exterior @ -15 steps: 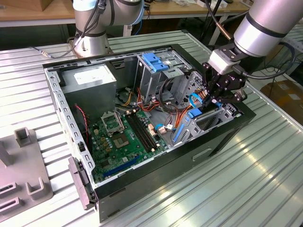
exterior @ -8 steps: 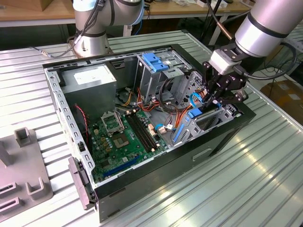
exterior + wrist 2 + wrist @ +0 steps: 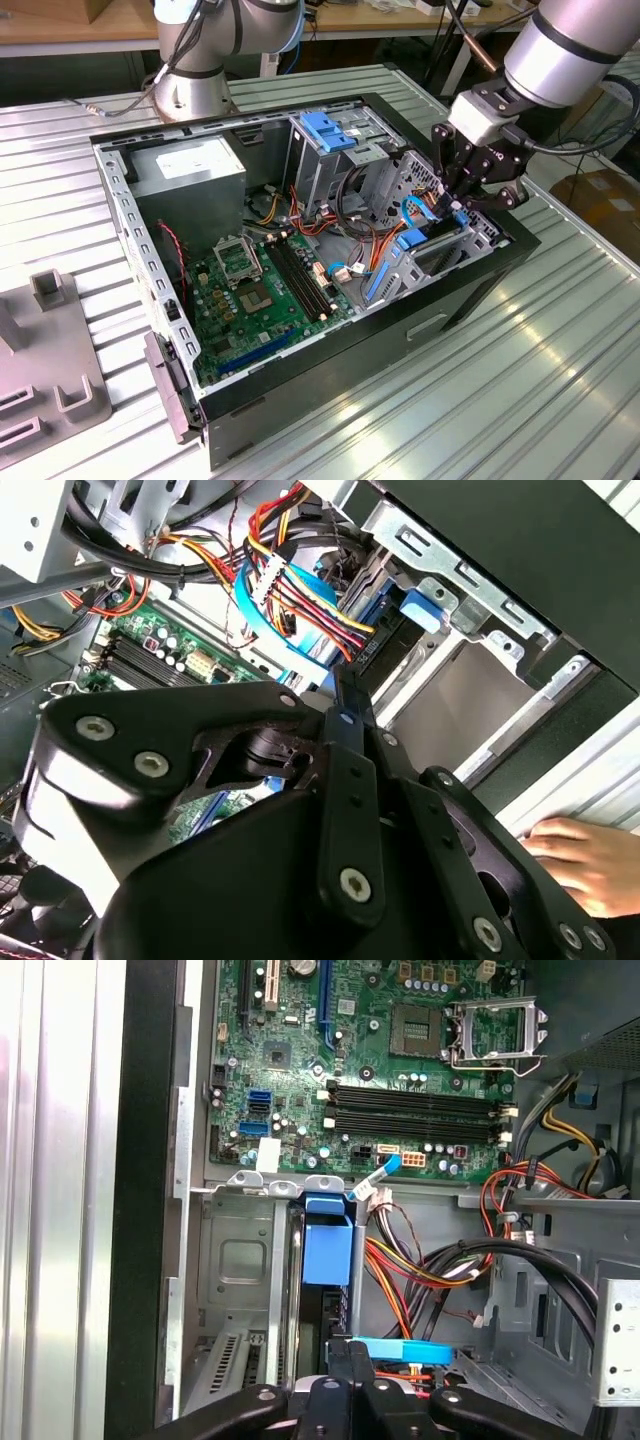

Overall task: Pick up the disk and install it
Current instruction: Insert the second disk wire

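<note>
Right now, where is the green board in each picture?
Exterior view: green board lying flat inside the case.
Second wrist view: green board beyond the coloured wires.
First wrist view: green board beyond the blue bracket.
Shared landmark: its long black memory slots.

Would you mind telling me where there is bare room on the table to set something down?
The ribbed table is bare along the computer case's front and toward the exterior view's right. On the left, grey fixture blocks take the space. Inside the case, cables crowd around the hand.
</note>
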